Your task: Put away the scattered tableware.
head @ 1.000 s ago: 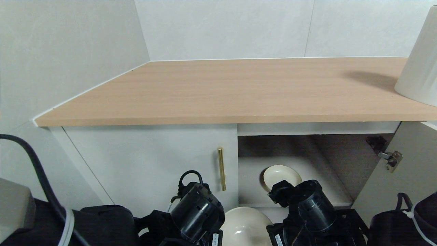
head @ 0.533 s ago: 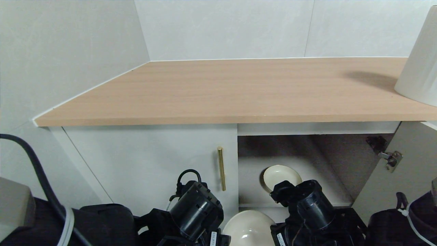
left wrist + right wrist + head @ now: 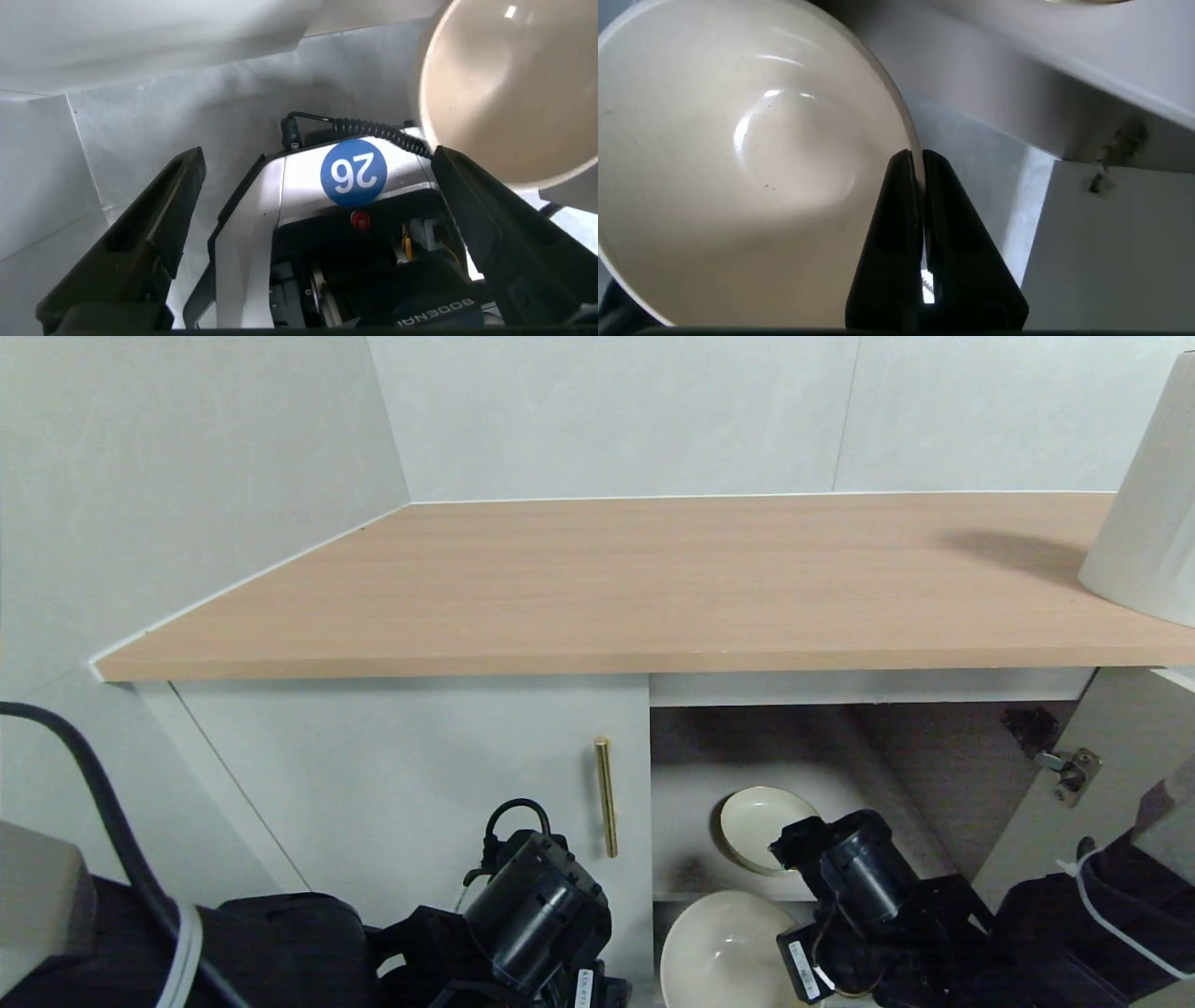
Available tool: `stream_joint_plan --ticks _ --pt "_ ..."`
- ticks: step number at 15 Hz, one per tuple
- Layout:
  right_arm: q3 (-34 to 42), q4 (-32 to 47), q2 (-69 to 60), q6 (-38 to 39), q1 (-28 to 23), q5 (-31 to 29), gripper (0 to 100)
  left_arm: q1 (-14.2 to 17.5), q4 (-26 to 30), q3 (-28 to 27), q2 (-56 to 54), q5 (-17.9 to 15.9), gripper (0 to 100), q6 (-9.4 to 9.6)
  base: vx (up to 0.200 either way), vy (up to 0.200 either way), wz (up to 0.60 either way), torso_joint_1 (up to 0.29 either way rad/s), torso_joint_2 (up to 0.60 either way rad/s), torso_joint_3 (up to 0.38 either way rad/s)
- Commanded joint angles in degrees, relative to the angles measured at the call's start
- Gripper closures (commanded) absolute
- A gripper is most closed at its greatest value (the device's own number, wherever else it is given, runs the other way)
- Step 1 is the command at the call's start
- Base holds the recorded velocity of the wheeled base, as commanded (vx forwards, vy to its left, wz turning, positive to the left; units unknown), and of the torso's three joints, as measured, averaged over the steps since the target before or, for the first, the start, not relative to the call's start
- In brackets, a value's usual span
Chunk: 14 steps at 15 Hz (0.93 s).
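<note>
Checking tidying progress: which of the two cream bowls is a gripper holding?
The nearer bowl, in front of the open cabinet: the right gripper is clamped on its rim. The other bowl sits free on the cabinet shelf.

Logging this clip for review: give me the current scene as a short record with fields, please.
right end effector: shut on the rim of the large cream bowl, in front of the open cabinet compartment
left end effector: open, empty
cabinet shelf: small cream bowl resting on it
doors: right door open, left door shut
countertop: white cone-shaped object at its right end
task state: large cream bowl not yet on the shelf
</note>
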Motion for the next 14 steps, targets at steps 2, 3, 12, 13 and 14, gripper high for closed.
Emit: stream_joint_plan --ticks 2,3,12,13,14 --pt "-1.6 0.0 0.9 4.9 -4.3 0.5 100 0.0 0.0 0.0 -0.3 0.4 0 -0.01 0.0 0.0 0.0 0.0 0.0 0.0" --pt "-2.9 0.3 1.6 7.5 -5.2 0.9 100 0.0 -0.1 0.0 -0.2 0.7 0 -0.01 0.0 0.0 0.0 0.0 0.0 0.0" --pt "-11.0 -0.1 6.6 22.9 -11.2 -0.5 100 0.0 -0.1 0.0 -0.1 0.9 0 -0.01 0.0 0.0 0.0 0.0 0.0 0.0" --pt "-12.0 -0.1 7.3 24.0 -11.8 -2.1 100 0.0 -0.1 0.0 -0.1 0.9 0 -0.01 0.0 0.0 0.0 0.0 0.0 0.0" --pt "-12.4 -0.1 7.6 24.2 -12.0 -2.7 100 0.0 -0.1 0.0 -0.1 0.9 0 -0.01 0.0 0.0 0.0 0.0 0.0 0.0"
